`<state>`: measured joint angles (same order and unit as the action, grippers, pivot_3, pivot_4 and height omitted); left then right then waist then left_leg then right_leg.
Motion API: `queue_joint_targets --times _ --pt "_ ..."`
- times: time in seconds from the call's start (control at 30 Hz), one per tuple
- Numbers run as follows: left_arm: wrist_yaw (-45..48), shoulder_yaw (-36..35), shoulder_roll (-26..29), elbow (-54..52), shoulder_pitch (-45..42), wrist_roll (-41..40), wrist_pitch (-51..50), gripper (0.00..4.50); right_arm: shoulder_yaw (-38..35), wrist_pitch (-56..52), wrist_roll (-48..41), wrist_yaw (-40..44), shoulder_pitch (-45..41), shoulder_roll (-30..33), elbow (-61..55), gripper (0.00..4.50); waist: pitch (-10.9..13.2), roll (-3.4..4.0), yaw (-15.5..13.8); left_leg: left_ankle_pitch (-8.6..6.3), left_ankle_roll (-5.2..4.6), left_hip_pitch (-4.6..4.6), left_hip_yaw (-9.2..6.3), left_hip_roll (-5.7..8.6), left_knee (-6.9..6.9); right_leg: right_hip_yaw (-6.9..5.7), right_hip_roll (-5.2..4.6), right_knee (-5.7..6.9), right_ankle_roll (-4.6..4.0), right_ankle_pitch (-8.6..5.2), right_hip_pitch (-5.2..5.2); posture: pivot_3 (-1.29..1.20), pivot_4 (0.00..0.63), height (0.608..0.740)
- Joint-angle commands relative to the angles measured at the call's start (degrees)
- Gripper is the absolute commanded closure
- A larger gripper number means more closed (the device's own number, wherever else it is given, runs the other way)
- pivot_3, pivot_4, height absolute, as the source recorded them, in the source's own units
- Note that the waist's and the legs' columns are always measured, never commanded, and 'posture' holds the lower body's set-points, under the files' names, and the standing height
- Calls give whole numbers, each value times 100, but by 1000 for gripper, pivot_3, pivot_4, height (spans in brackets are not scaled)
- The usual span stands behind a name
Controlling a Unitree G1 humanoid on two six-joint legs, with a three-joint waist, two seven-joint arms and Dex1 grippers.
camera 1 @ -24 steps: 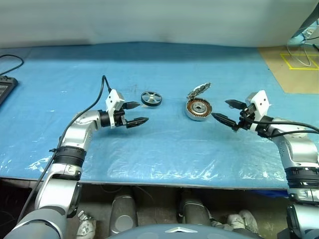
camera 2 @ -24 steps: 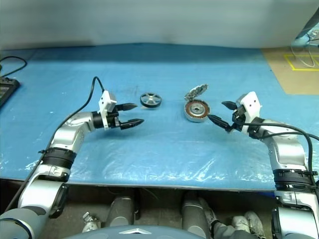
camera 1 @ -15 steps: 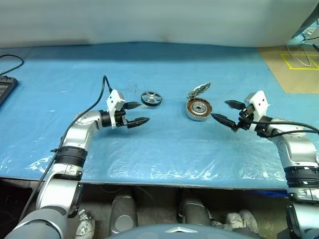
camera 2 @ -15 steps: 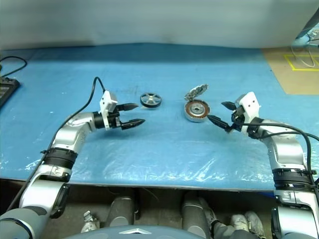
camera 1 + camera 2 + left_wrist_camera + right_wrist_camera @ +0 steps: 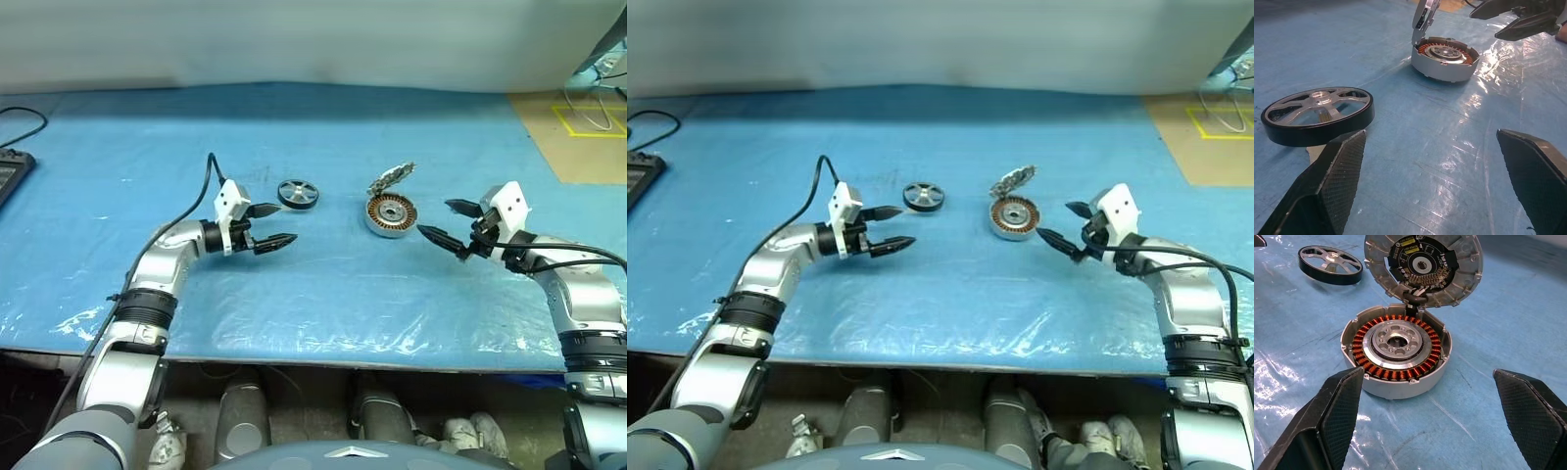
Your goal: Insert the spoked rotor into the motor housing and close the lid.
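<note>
On the blue plastic-covered table [image 5: 323, 294], I see the spoked rotor [image 5: 298, 193], a small flat dark wheel with a black rim and silvery spokes, lying flat just beyond my left gripper [image 5: 273, 224], whose black fingers stand spread and empty. To its right, apart from it, sits the motor housing [image 5: 391, 215], a short silver-grey metal puck with copper-brown coils ringing its hub. Its round silvery lid [image 5: 1423, 268] stands tipped up on the far rim, patterned face showing. My right gripper [image 5: 450, 223] hangs released beside the housing, touching nothing.

I judge the rotor rigid and fairly weighty for its size, with a smooth rim that could slip. I would pinch across the rim. The lid's hinge looks slight, so I would press it shut gently.
</note>
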<state>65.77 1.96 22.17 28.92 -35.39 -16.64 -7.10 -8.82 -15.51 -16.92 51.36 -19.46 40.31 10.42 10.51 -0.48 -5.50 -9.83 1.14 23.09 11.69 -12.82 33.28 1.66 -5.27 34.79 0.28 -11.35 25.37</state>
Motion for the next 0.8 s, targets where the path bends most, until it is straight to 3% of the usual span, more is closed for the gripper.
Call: queue_joint_targets --times 0.03,0.4,0.63,0.8 --pt "40 -32 2 -5 -107 -4 140 0 -159 71 -29 -12 -11 138 -167 25 0 0 -1 0 0 0 0 0 0 0 0 0 0 0 0 0 150 740" --pt "6 -41 -28 80 -119 15 260 0 51 70 69 271 -234 281 -28 25 0 0 -3 0 0 1 0 1 1 0 0 1 0 0 0 0 150 740" --pt "-48 -35 -41 77 -66 54 323 0 1075 655 945 1158 -1078 799 660 25 0 0 5 0 0 0 0 -2 5 -1 0 5 0 0 -1 0 150 740" --pt "-71 -20 -69 103 -80 83 337 0 2117 1786 1983 1848 -2399 839 1885 25 0 0 34 0 -2 1 1 -2 10 0 0 10 0 0 1 0 150 740"
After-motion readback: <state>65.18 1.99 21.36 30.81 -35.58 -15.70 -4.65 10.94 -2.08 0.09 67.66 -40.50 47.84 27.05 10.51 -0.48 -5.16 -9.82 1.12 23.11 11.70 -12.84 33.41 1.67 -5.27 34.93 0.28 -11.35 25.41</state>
